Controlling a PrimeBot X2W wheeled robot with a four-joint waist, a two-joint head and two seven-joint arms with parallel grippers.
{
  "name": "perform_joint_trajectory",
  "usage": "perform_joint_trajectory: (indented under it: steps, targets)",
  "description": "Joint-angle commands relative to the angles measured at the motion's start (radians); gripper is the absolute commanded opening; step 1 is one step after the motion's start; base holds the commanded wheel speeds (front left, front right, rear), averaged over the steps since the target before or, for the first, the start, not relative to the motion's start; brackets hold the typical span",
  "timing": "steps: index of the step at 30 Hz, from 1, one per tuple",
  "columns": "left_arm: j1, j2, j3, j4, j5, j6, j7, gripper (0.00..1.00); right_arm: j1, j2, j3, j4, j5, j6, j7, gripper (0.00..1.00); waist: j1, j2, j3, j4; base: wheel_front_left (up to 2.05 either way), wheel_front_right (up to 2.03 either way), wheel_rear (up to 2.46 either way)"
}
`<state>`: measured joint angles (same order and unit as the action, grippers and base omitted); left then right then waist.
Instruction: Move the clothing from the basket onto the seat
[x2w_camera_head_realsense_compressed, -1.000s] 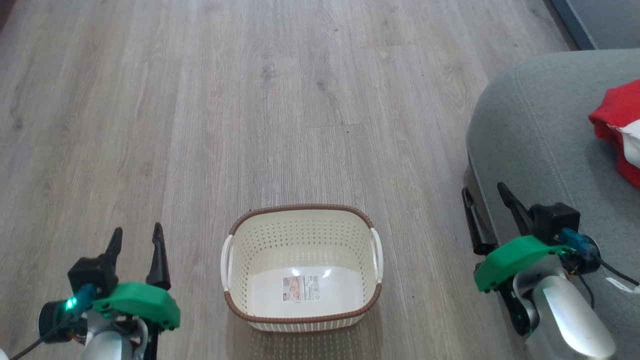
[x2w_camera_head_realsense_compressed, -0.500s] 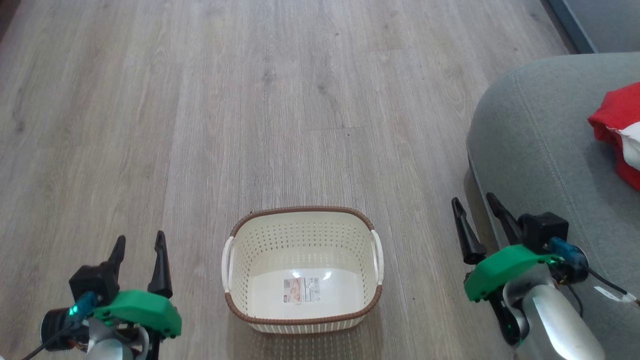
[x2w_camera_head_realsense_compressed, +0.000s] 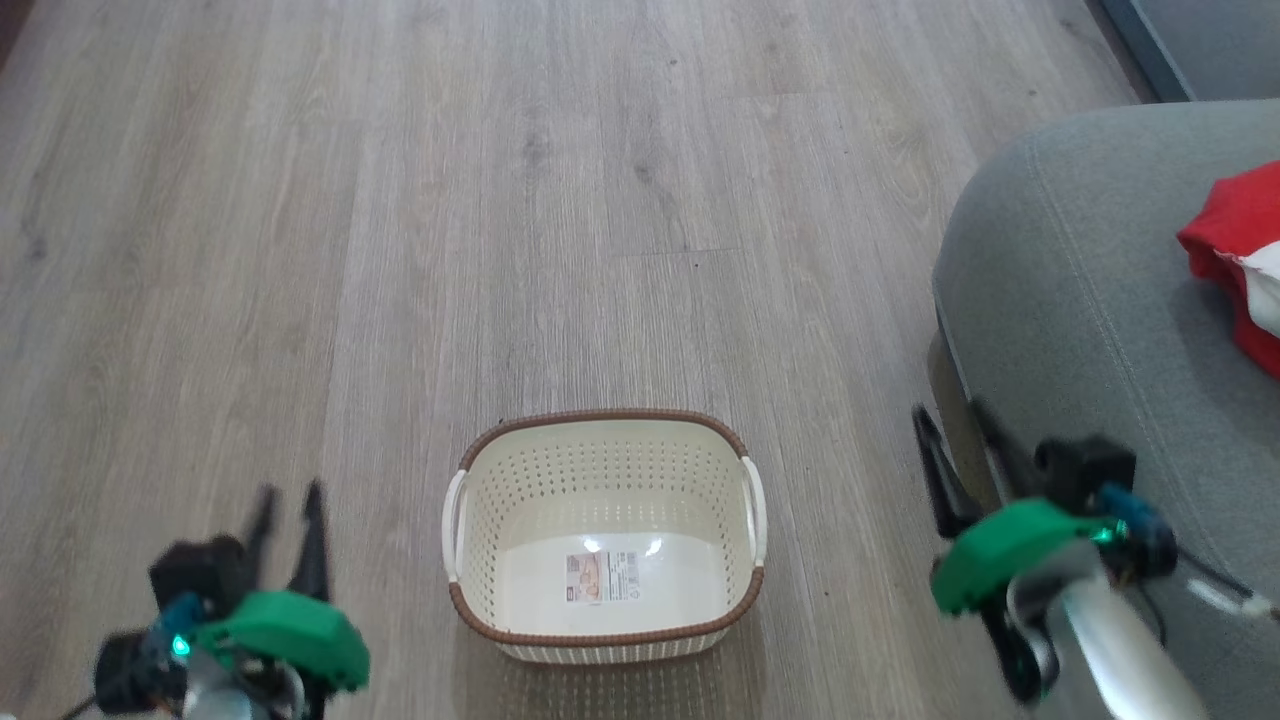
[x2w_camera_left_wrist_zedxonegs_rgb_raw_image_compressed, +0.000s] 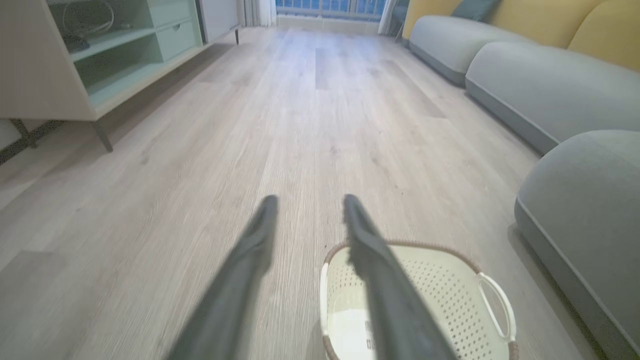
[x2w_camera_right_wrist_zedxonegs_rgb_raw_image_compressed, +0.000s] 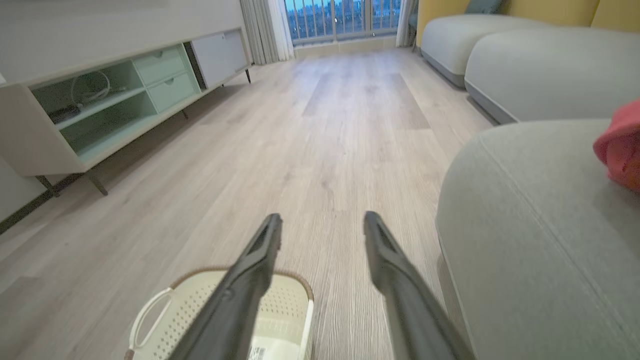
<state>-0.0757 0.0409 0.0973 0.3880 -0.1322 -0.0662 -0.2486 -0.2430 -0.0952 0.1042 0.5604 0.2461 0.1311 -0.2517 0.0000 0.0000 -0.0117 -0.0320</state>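
The cream basket (x2w_camera_head_realsense_compressed: 600, 415) with its brown rim stands on the wood floor, holding nothing but a label on its bottom. The red clothing (x2w_camera_head_realsense_compressed: 1235, 225) lies bunched on the grey-green seat (x2w_camera_head_realsense_compressed: 1080, 290) at the right edge. My left gripper (x2w_camera_head_realsense_compressed: 290, 498) hovers left of the basket, blurred, open with nothing between its fingers. My right gripper (x2w_camera_head_realsense_compressed: 950, 415) is open too, between the basket and the seat's rounded front corner. In the left wrist view the left gripper (x2w_camera_left_wrist_zedxonegs_rgb_raw_image_compressed: 310, 200) points down the floor with the basket (x2w_camera_left_wrist_zedxonegs_rgb_raw_image_compressed: 450, 300) at lower right. The right wrist view shows the right gripper (x2w_camera_right_wrist_zedxonegs_rgb_raw_image_compressed: 323, 219), the basket (x2w_camera_right_wrist_zedxonegs_rgb_raw_image_compressed: 295, 300), the seat (x2w_camera_right_wrist_zedxonegs_rgb_raw_image_compressed: 525, 210) and the clothing (x2w_camera_right_wrist_zedxonegs_rgb_raw_image_compressed: 622, 145).
A low white and mint cabinet (x2w_camera_left_wrist_zedxonegs_rgb_raw_image_compressed: 100, 60) on thin legs lines the left wall. More grey sofa sections (x2w_camera_left_wrist_zedxonegs_rgb_raw_image_compressed: 530, 85) with yellow backs run along the right. Bare wood floor (x2w_camera_head_realsense_compressed: 560, 200) stretches ahead to a window.
Both grippers have slid down the head view and are now motion-blurred. The left fingers stand a little closer together. Basket, seat and clothing have not moved.
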Motion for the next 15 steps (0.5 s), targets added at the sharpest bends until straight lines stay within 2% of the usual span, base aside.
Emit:
perform_joint_trajectory:
  steps: [1, 15]
  targets:
    - [0.003, -0.001, 0.0, 0.012, -0.001, -0.001, 0.002, 0.0, 0.006, 0.0, 0.001, 0.009, 0.001, 0.0, 0.001, 0.0, 0.0001, 0.0, 0.0, 0.0, 0.0, 0.0, 0.0]
    - [0.007, -0.003, 0.006, 0.021, -0.138, -0.007, 0.041, 0.0, 0.033, 0.004, -0.021, -0.001, 0.127, 0.0, 0.039, 0.0, 0.0001, 0.0, 0.001, 0.003, 0.0, 0.0, 0.0]
